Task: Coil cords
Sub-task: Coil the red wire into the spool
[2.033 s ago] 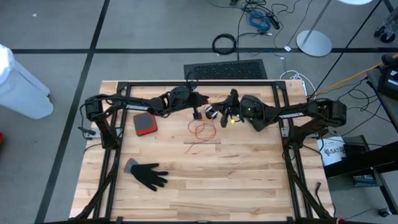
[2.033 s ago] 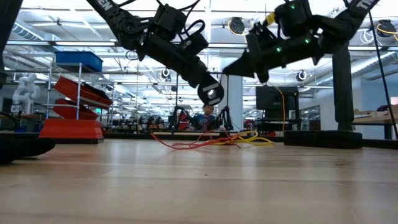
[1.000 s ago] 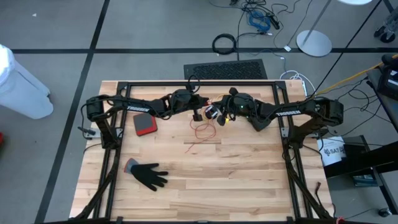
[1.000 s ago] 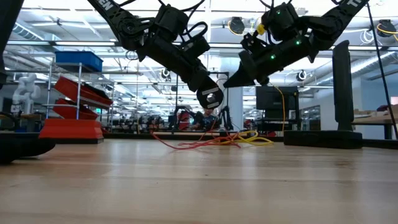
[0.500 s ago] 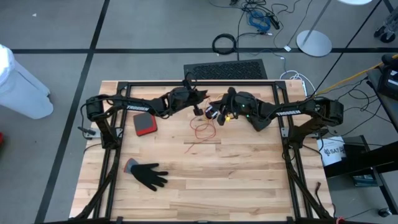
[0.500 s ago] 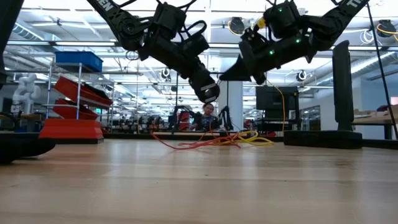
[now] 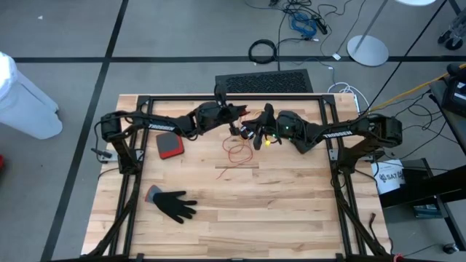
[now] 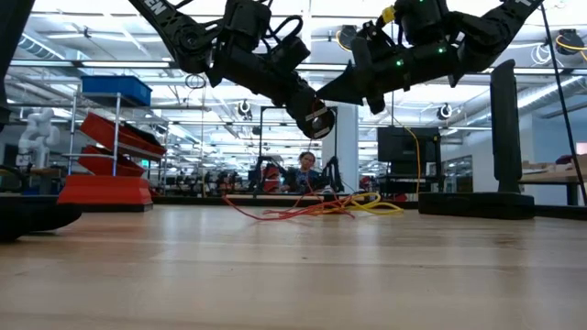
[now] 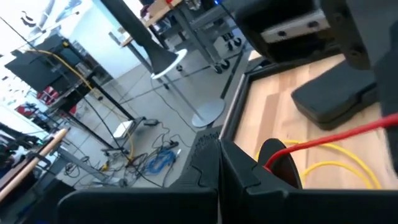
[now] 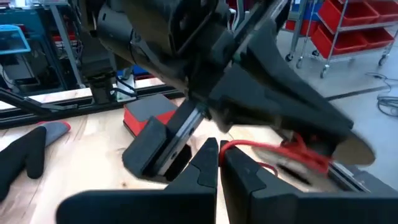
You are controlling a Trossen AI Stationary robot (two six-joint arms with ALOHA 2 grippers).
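High view: both end effectors are meeting at the tabletop's point(image 7: 291, 218) 12 o'clock, left end effector point(image 7: 234, 129) and right end effector point(image 7: 256, 135) pressed together pinching the red cord point(image 7: 237, 151), which is trailing toward 6 o'clock.

Grey floor point(image 7: 65, 29), red shelf bins point(image 8: 115, 137)

Both arms raised, left tool point(image 7: 234, 128) meeting right tool point(image 7: 256, 134), fingers closed.

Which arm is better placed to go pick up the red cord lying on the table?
Probably the right: in the high view the right gripper is nearer the red cord than the left gripper, though both hang above the table.
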